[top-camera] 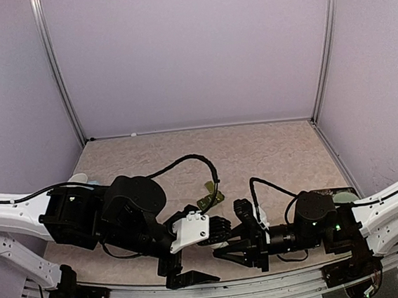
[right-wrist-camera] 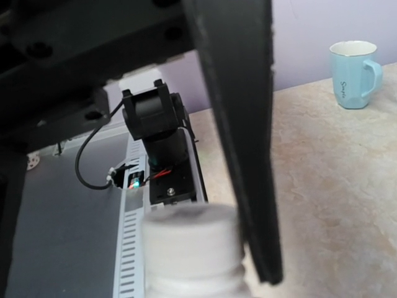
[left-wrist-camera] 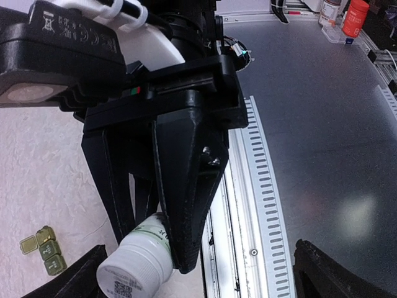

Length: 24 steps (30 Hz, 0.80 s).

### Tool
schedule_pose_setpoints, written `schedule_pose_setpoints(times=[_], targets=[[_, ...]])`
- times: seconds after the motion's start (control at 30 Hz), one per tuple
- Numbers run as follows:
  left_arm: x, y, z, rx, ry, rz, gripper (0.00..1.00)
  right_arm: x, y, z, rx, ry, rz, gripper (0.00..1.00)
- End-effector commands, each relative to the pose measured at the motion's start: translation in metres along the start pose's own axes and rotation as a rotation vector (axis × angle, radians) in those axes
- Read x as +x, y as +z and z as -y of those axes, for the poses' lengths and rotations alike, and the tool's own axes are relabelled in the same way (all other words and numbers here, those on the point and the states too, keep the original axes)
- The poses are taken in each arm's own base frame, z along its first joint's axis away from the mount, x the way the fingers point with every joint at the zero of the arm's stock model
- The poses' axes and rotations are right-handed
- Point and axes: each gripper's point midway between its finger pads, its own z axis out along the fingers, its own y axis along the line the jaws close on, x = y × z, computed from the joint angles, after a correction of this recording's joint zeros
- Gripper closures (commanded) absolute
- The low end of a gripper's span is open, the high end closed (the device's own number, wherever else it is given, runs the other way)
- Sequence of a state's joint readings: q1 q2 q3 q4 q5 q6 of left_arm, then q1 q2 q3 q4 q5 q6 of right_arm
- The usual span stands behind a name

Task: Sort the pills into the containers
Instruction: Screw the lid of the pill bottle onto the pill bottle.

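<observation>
**Bottle gripped, pill-box lying beyond the hands**

My right hand [left-wrist-camera: 155, 236] is clamped on one white pill bottle [left-wrist-camera: 133, 267] and crowds the left wrist view. My left hand [top-camera: 184, 270] gapes wide, holding nothing. One green pill-box strip [left-wrist-camera: 51, 251] lies on the tabletop [top-camera: 270, 156] at 12 o'clock from both hands, its long axis about 11-to-5 in the left wrist view. One blue mug [right-wrist-camera: 355, 65] stands well apart.

Robot lab cell: plain lilac walls [top-camera: 189, 51], aluminium posts [top-camera: 59, 71].

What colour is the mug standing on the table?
The mug is light blue, seen best in the right wrist view.
</observation>
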<state>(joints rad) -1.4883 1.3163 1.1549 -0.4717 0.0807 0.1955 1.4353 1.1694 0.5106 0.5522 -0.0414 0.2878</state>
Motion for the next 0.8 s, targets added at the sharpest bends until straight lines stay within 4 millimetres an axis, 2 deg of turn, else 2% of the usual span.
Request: schedule_pose_setpoints(times=[0.0, 0.3, 0.6, 0.67, 0.77], targets=[[-0.023, -0.006, 0.022, 0.098, 0.045, 0.062, 0.01, -0.015, 0.004, 0.01, 0.047, 0.003, 0.04, 0.84], [-0.031, -0.007, 0.033, 0.132, 0.065, 0.085, 0.01, -0.018, 0.006, 0.012, 0.049, -0.004, 0.045, 0.84], [-0.041, -0.009, 0.031, 0.121, 0.059, 0.131, 0.01, -0.023, 0.007, 0.012, 0.046, -0.017, 0.062, 0.84], [-0.042, -0.01, 0.026, 0.098, 0.044, 0.146, 0.01, -0.023, 0.006, 0.009, 0.031, -0.023, 0.069, 0.84], [-0.047, -0.021, 0.003, 0.027, -0.025, 0.198, 0.01, -0.024, -0.001, 0.003, -0.01, -0.037, 0.101, 0.84]])
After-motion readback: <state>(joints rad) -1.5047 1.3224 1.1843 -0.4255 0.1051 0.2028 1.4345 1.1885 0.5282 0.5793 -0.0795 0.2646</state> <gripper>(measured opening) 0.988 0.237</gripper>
